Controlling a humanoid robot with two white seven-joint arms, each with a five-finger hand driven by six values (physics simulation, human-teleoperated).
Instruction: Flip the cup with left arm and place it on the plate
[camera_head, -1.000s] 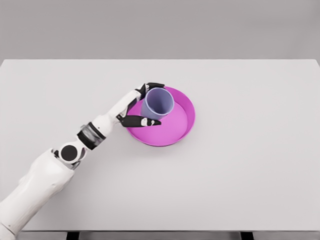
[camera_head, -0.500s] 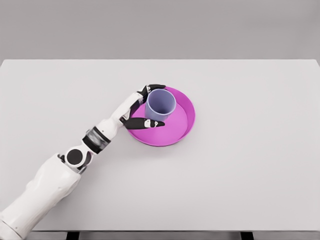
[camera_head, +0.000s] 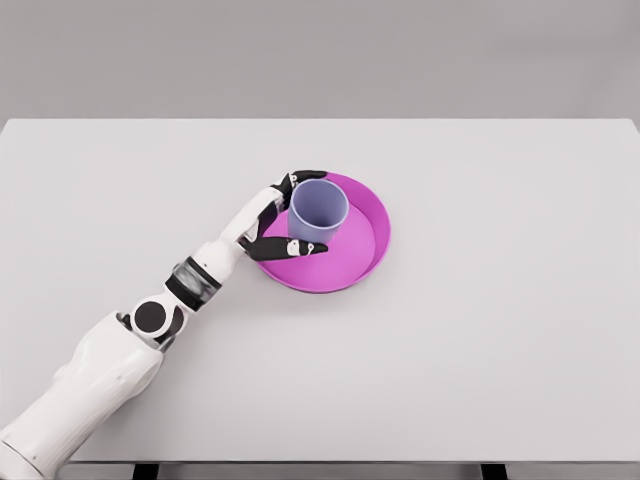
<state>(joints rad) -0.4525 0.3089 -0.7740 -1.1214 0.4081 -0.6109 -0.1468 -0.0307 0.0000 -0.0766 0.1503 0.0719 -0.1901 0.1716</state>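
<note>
The lavender cup is stood upright, mouth up, on the magenta plate, flanked by the left hand, whose dark fingers are spread around its sides on the white table.

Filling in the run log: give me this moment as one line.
phase: placing | cup: upright, mouth up, on magenta plate | left hand: fingers around cup | right arm: out of view

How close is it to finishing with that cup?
Nearly there. The lavender cup stands mouth up on the pink plate, so the flip and the placing look done. The left hand has its fingers around the cup's sides; whether they grip it is unclear. What is left is to let go and pull the arm away.
</note>
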